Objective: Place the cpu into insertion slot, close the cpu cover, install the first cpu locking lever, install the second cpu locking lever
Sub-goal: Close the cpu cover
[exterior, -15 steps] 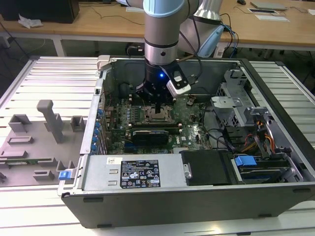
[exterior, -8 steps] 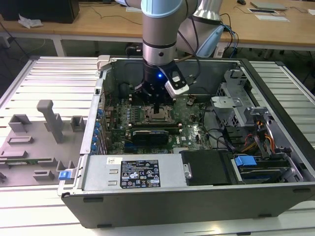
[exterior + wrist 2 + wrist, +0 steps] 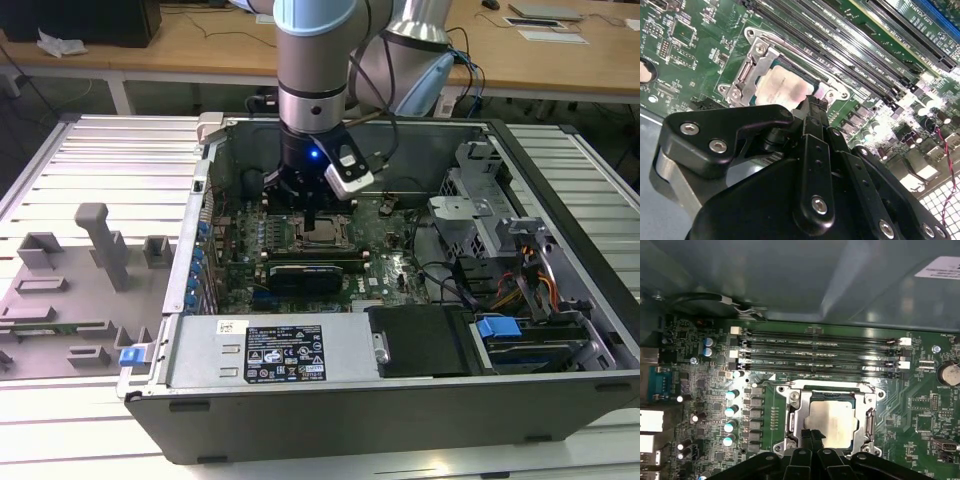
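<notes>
Exterior view high, wide — both wrist views close over cpu (image 3: 782,91) (image 3: 832,417)

1. One cpu (image 3: 832,421).
2. One cpu cover (image 3: 796,414).
3. Eight long black memory slots (image 3: 815,352).
4. One coin cell battery (image 3: 951,374).
5. One open computer case (image 3: 300,425).
6. One grey fixture plate (image 3: 60,300) at the exterior view's left.

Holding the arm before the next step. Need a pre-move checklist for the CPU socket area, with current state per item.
1. Dull silver-grey square cpu lying flat: ok.
2. Thin silvery metal cpu cover down around the cpu: ok.
3. Thin wire locking lever along the cover's edge latched: cannot tell.
4. Black gripper shut, tip at the cpu's edge: ok.
5. Gripper touching cover or cpu: cannot tell.
6. Long black memory slots apart from the gripper: ok.
</notes>
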Controlling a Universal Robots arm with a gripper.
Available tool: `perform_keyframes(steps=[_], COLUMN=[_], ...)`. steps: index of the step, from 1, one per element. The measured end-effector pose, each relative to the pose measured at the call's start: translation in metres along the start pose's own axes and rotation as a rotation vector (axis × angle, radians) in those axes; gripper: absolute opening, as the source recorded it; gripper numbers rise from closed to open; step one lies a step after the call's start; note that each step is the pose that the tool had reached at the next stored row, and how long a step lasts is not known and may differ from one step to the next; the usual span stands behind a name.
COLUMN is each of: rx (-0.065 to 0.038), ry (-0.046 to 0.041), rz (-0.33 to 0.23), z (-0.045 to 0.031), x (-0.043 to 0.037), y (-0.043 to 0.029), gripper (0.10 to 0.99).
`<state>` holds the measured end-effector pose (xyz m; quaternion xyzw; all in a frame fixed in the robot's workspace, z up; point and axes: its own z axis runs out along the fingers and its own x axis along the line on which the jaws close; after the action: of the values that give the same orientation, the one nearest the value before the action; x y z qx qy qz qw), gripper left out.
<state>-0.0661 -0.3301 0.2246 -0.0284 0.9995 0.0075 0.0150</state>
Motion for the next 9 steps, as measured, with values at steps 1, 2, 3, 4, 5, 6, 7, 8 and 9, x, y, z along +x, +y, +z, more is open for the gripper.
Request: perform_keyframes(steps=[1,2,3,4,5,6,7,8,9], rx=[0.0,0.0,0.0,0.0,0.0,-0.001,-0.001,-0.001,-0.004], ry=[0.0001,0.0001,0.0001,0.0001,0.0001,0.0002,0.0003,0.0004,0.0005], rz=[-0.001,-0.003,-0.005,-0.007,-0.01,-0.015,-0.019,-0.022,-0.037], z=[0.0,0.0,0.0,0.0001,0.0009,0.0025,0.0036,0.0046,0.0061], x=[0.0009,0.002,0.0035,0.0045,0.0052,0.0054,0.0055,0.0056,0.0056], y=[0.0001,0.0001,0.0002,0.0003,-0.0002,-0.0009,-0.0013,-0.0015,-0.0016], gripper=[0.106,0.106,0.106,0.106,0.106,0.106,0.106,0.106,0.106])
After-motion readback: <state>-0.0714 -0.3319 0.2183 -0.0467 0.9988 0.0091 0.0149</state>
